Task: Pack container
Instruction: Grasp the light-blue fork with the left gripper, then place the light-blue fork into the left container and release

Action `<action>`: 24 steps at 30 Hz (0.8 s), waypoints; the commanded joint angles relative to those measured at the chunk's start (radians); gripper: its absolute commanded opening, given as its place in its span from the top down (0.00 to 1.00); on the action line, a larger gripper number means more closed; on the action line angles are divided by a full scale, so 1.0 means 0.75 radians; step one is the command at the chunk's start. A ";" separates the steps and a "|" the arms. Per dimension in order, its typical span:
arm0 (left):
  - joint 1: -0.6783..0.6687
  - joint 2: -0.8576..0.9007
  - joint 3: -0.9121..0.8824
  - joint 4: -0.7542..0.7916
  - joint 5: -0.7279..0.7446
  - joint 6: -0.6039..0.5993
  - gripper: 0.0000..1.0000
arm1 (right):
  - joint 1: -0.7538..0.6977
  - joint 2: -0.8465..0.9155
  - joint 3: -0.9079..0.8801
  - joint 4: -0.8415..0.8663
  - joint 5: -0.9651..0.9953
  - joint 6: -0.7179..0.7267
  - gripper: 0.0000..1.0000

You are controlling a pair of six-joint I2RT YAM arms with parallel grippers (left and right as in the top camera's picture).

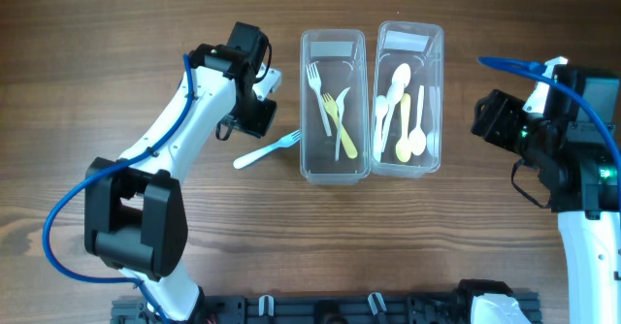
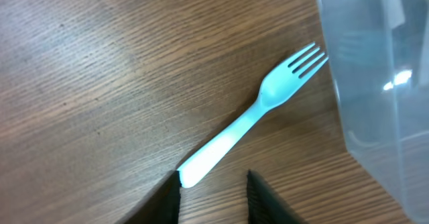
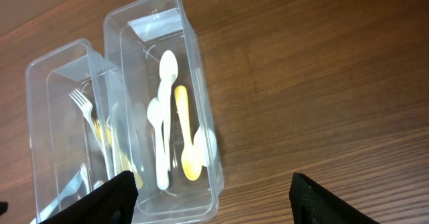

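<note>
A light blue plastic fork (image 1: 267, 150) lies on the wooden table just left of the left clear container (image 1: 335, 169), tines toward it. In the left wrist view the fork (image 2: 255, 113) lies diagonally, its handle end beyond the left fingertip. My left gripper (image 2: 213, 187) is open and empty just above the table. The left container holds several forks. The right container (image 1: 408, 164) holds several white and yellow spoons; it shows in the right wrist view (image 3: 201, 117). My right gripper (image 3: 211, 190) is wide open and empty, held to the right of the containers.
The two containers stand side by side at the table's middle back. Bare wood lies around them. A blue cable (image 1: 509, 64) runs from the right arm. A black rail (image 1: 320, 309) runs along the front edge.
</note>
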 commanded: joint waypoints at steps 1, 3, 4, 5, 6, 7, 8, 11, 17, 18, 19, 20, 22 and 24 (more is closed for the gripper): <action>0.000 0.003 -0.072 0.024 -0.014 0.304 0.57 | -0.003 -0.020 0.001 0.009 -0.021 -0.012 0.27; 0.000 0.003 -0.124 0.089 -0.020 0.365 0.54 | -0.003 -0.019 0.001 0.009 -0.021 -0.012 0.27; 0.000 0.003 -0.151 0.121 -0.022 0.389 0.53 | -0.003 -0.019 0.001 0.009 -0.021 -0.012 0.27; -0.001 0.004 -0.174 0.147 -0.022 0.398 0.51 | -0.003 -0.019 0.001 0.010 -0.021 -0.012 0.27; -0.001 0.005 -0.199 0.175 -0.022 0.398 0.50 | -0.003 -0.019 0.001 0.010 -0.021 -0.012 0.27; -0.006 0.005 -0.224 0.202 -0.022 0.398 0.50 | -0.003 -0.019 0.001 0.012 -0.021 -0.012 0.27; -0.013 0.005 -0.247 0.227 -0.022 0.409 0.50 | -0.003 -0.019 0.001 0.015 -0.021 -0.012 0.27; -0.046 0.005 -0.294 0.294 -0.043 0.428 0.51 | -0.003 -0.019 0.001 0.027 -0.021 -0.012 0.27; -0.111 0.022 -0.370 0.390 -0.048 0.533 0.50 | -0.003 -0.019 0.001 0.028 -0.021 -0.013 0.27; -0.116 0.034 -0.376 0.400 -0.060 0.531 0.51 | -0.003 -0.019 0.001 0.025 -0.021 -0.013 0.27; -0.120 0.043 -0.377 0.402 -0.063 0.531 0.53 | -0.003 -0.019 0.001 0.023 -0.021 -0.013 0.27; -0.122 0.052 -0.378 0.404 -0.063 0.531 0.54 | -0.003 -0.019 0.001 0.020 -0.021 -0.013 0.27; -0.121 0.066 -0.378 0.404 -0.063 0.531 0.57 | -0.003 -0.019 0.001 0.019 -0.021 -0.012 0.27; -0.119 0.073 -0.378 0.404 -0.063 0.531 0.62 | -0.003 -0.019 0.001 0.020 -0.021 -0.013 0.27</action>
